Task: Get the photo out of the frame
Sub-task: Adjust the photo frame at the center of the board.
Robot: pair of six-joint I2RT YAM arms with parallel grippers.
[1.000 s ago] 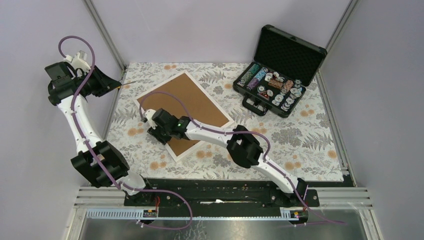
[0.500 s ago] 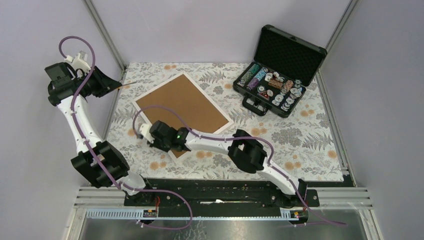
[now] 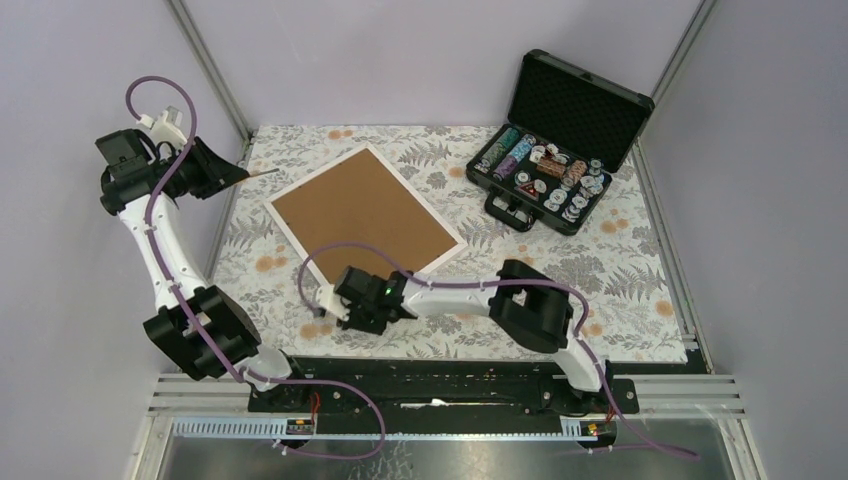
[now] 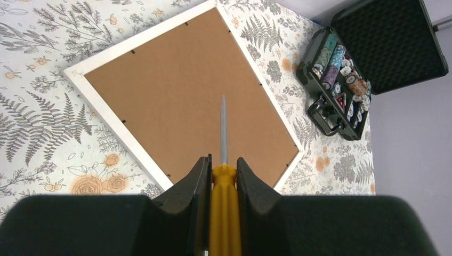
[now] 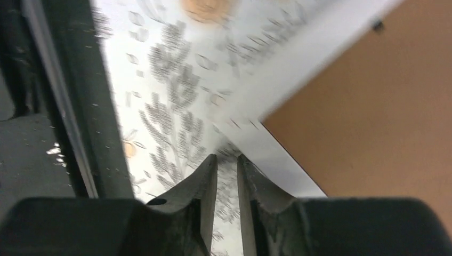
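At the far left, our left end effector [image 3: 238, 171] hangs raised above the left edge of the table [image 3: 620, 270]. It is clenched on a screwdriver [image 4: 224, 184]. The yellow handle sits between the two dark fingers [image 4: 198, 178], and the thin metal shaft runs straight out ahead of them. In the left wrist view the shaft points down at the frame [image 4: 181, 101], well apart from it.

To the right of that end effector and below it, the frame lies flat on the fern-patterned cloth, turned like a diamond. Its brown fibreboard back faces up inside the narrow white border. Small dark tabs line the inner edge of the border. The photo is face down under the board, so we cannot see it.

Further right and nearer to the arm bases, our right end effector [image 3: 322, 308] sits low over the table, just off the frame's nearest corner. In the right wrist view its fingers [image 5: 205, 181] are drawn almost together, with only a thin slit between them. Nothing is in the slit; we see only the cloth through it. The white corner of the frame lies just ahead of the fingertips and a little to their right. The view is blurred, so we cannot tell whether they touch it. The dark rail at the table's edge runs along the left of that end effector.

Well beyond the right end effector, at the far right corner of the table, a black foam-lined case [image 3: 580, 105] stands open. Rows of poker chips [image 3: 545, 175] fill its lower half.
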